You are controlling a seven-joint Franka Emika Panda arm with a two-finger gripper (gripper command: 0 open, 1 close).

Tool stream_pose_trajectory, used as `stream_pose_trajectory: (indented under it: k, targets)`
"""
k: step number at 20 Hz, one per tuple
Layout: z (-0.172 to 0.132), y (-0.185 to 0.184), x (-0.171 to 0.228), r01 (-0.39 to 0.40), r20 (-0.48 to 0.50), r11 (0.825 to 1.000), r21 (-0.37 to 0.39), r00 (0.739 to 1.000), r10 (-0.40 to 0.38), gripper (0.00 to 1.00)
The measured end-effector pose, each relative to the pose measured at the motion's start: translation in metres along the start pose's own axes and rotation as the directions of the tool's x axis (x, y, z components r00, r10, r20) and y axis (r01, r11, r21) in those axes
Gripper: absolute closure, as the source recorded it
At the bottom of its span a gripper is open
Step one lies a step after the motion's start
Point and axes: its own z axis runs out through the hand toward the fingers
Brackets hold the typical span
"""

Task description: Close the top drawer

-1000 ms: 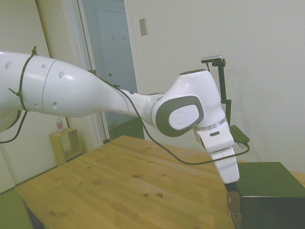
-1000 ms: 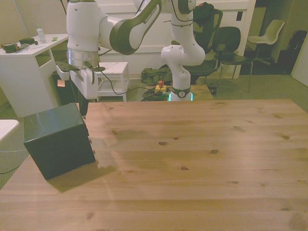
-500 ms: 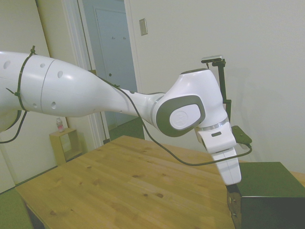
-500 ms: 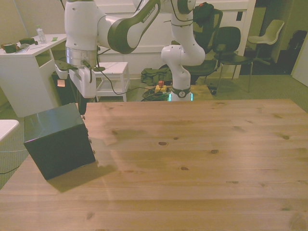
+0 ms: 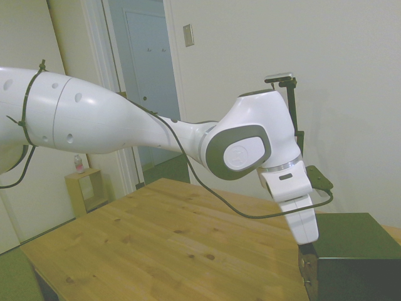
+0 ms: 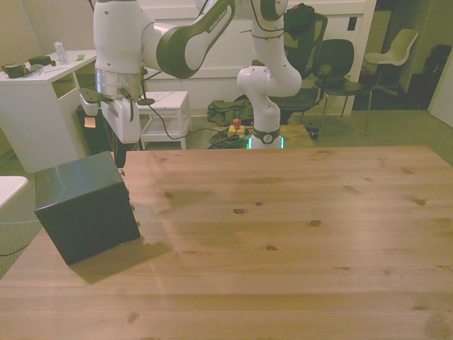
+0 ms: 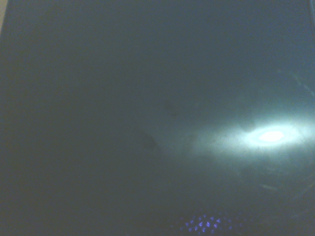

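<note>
The small dark green-black box-shaped cabinet point(image 6: 85, 209) sits on the wooden table point(image 6: 283, 234), at the table's edge on the front view's left. Its top drawer point(image 6: 126, 185) sits flush with the cabinet's front – pushed in. The white robot gripper point(image 6: 119, 154) hangs just above the cabinet's top front edge – I cannot tell if it is spread or pinched. The wrist view shows only a dark shiny surface.

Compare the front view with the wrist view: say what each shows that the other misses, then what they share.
Only the front view shows the whole dark cabinet on the wooden table, the knobs down its front face, and the gripper hanging at its top front edge. Only the wrist view shows a close, blurred dark glossy surface with a bright glare spot. Both share a dark green-black surface, probably the cabinet.
</note>
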Motion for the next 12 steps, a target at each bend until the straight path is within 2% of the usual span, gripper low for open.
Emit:
stream_pose_trajectory:
  k: [5,12]
  targets:
    - [-0.002,-0.003,-0.007,0.03,0.002,1.0,0.005,1.0,-0.03,1.0]
    - [0.0,0.008,-0.074,0.127,0.05,0.992,0.01,0.991,-0.128,1.0]
